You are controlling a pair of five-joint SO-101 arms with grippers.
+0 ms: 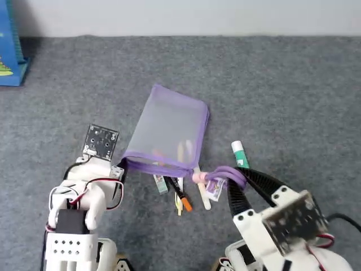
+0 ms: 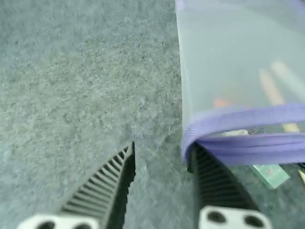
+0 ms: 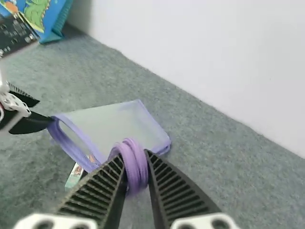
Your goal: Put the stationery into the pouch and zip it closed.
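Note:
The translucent purple pouch [image 1: 169, 130] lies mid-table with its open mouth toward the arms; several pens show through its wall [image 2: 267, 86]. An orange-tipped pen [image 1: 181, 199], a cream stick [image 1: 201, 193] and a green-labelled piece [image 1: 161, 184] lie partly under the mouth's edge. A white and green glue stick [image 1: 239, 153] lies loose beside the pouch. My left gripper [image 1: 120, 167] [image 2: 162, 150] is open at the mouth's corner, one finger [image 2: 214, 186] under the purple rim. My right gripper [image 1: 232, 182] [image 3: 135, 167] is shut on the pouch's purple strap [image 3: 132, 160].
A blue box [image 1: 8, 51] [image 3: 43, 14] stands at the far left by the white wall. Grey carpet [image 1: 293, 101] covers the table, with open room beyond and to the right of the pouch.

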